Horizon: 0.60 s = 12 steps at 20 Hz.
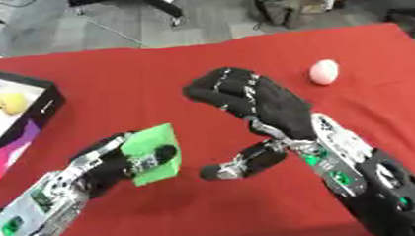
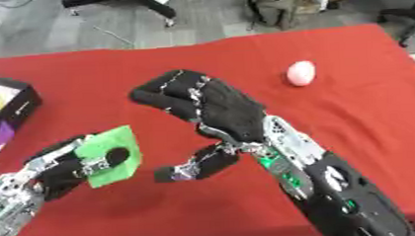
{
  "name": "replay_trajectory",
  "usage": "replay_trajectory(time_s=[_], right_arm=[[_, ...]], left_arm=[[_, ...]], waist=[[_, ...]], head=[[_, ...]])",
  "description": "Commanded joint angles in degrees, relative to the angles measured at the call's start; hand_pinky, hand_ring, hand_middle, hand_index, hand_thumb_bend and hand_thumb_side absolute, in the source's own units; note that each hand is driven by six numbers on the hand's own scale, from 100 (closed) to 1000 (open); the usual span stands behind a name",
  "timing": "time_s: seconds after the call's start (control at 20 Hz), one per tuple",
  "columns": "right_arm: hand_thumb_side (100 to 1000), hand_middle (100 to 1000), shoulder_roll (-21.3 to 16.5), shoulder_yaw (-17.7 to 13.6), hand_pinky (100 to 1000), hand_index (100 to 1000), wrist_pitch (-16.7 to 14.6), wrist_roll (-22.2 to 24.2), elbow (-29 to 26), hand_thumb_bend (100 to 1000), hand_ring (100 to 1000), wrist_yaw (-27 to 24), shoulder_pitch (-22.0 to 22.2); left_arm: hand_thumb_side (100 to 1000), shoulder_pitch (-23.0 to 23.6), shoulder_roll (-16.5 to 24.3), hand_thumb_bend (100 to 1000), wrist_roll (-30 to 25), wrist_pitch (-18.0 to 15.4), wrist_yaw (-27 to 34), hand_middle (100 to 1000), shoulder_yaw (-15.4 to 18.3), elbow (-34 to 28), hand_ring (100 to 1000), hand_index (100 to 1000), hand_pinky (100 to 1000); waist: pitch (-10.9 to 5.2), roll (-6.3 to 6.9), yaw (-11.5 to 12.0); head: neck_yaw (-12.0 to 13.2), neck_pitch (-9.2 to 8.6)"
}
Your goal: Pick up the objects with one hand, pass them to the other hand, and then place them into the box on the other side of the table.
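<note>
Green block (image 1: pixel 156 154): flat-faced, bright green, tilted. I have it pinched in my left hand (image 1: pixel 105 165), thumb across its front face, held above the red cloth near the table's middle.

Pink egg-shaped object (image 1: pixel 323 71): pale, lying alone on the cloth far right.

Box (image 1: pixel 39 103): black-walled, white inside, at the left edge. Contains one yellow rounded object (image 1: pixel 12 103).

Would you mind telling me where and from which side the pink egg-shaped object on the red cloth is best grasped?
Judging by its pose, the pink egg-shaped object lies alone on the red cloth, clear all round. Probably best to come from above with the right hand, now open nearby, pinching across its narrower middle, where the rounded sides give opposing contact.
</note>
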Motion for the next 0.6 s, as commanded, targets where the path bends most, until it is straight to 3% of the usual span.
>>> replay_trajectory(time_s=[0.05, 0.25, 0.4, 0.5, 0.55, 0.6], right_arm=[[367, 805, -1.3, -1.4, 772, 978, 0.7, -1.4, -1.1, 531, 773, 0.6, -0.1], [374, 803, -1.4, -1.4, 775, 979, 0.5, -1.4, -1.3, 516, 774, 0.7, 0.5], [379, 801, -1.4, -1.5, 778, 979, 0.2, -1.0, -1.5, 505, 775, 0.5, 0.8], [383, 800, -1.4, -1.5, 780, 978, 0.1, -0.7, -1.7, 502, 775, 0.3, 1.0], [384, 799, -1.4, -1.5, 781, 979, 0.1, -0.5, -1.9, 499, 775, 0.1, 1.0], [386, 798, -1.4, -1.5, 780, 979, 0.0, -0.2, -2.0, 497, 775, -0.1, 1.0]], left_arm=[[296, -0.8, 4.6, 225, 12.6, 4.0, -3.0, 241, 7.3, 3.2, 441, 348, 798], [275, -4.1, 8.3, 232, 29.0, 10.1, -7.6, 252, 13.3, 9.9, 457, 360, 782], [260, -7.5, 10.1, 304, 35.8, 16.5, -14.9, 292, 15.7, 18.5, 489, 413, 762], [276, -9.3, 10.8, 408, 36.9, 20.9, -21.0, 371, 16.2, 24.6, 550, 522, 764], [368, -10.1, 11.0, 575, 36.4, 23.3, -24.8, 466, 16.1, 27.7, 621, 657, 777], [405, -10.8, 11.0, 676, 35.2, 25.6, -28.9, 526, 16.1, 30.7, 666, 725, 789]], waist=[[-0.96, 0.18, -0.2], [-1.20, 0.16, -0.6], [-1.37, 0.06, -1.0], [-1.39, 0.04, -1.4], [-1.37, 0.05, -1.6], [-1.36, 0.04, -1.8]], head=[[5.0, -2.30], [9.6, -4.63], [12.8, -5.92], [14.8, -6.63], [15.7, -6.98], [16.4, -7.28]])
